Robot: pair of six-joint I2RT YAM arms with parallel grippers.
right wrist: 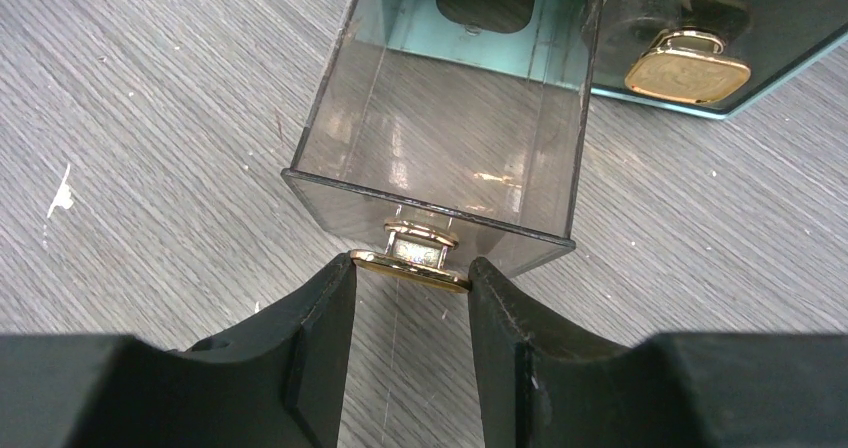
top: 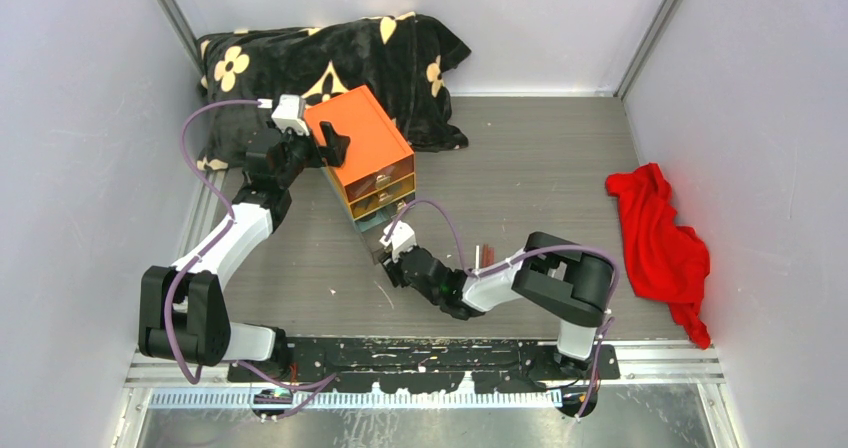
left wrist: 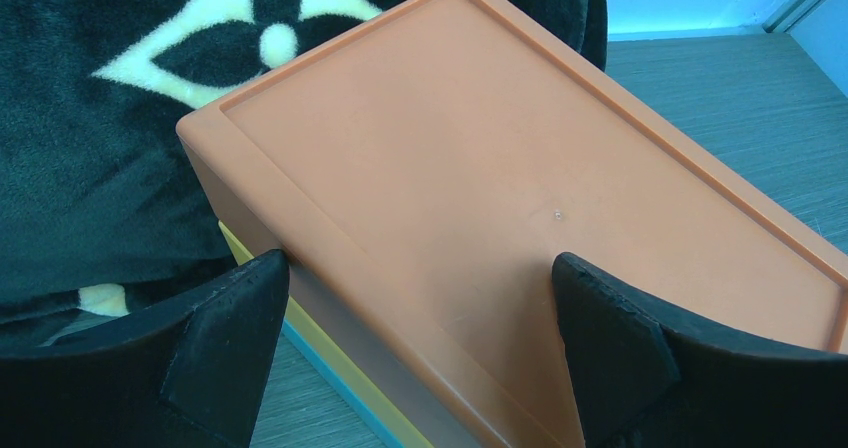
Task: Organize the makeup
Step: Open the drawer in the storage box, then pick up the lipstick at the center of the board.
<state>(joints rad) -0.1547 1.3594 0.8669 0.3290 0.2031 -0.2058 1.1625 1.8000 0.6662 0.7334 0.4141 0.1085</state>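
Nearest me, just at 12 o'clock of my right forearm, a few thin reddish sticks [top: 487, 258] lie on the grey worktop [top: 540, 158]. They are the only makeup I can make out, and they are too small to name more closely.

My right gripper [right wrist: 410, 278] is closed on the gold knob [right wrist: 412, 266] of a clear drawer [right wrist: 440, 118], with one finger on each side of the knob's flat plate. This drawer is the lowest one and sticks out of the box front toward 5 o'clock, its floor just above the worktop. Beside it, at 2 o'clock in my right wrist view, a second clear drawer front carries its own gold knob [right wrist: 688, 66]. A dark rounded shape shows through that front, and I cannot tell what it is.

Out at 3 o'clock, well apart from everything else, a red cloth [top: 660, 233] lies crumpled against the side wall.

Farther on, at about 11 o'clock of the worktop's middle, stands the orange box [left wrist: 500, 188]. My left gripper [left wrist: 420, 268] is spread wide at its top, near the edge. One finger [left wrist: 230, 338] hangs just off the box's side and the other [left wrist: 620, 348] sits over the lid, so the gripper is clamped on nothing.

Beyond the box, at 12 o'clock, a black blanket [top: 300, 58] with cream flowers lies bunched against the back wall.
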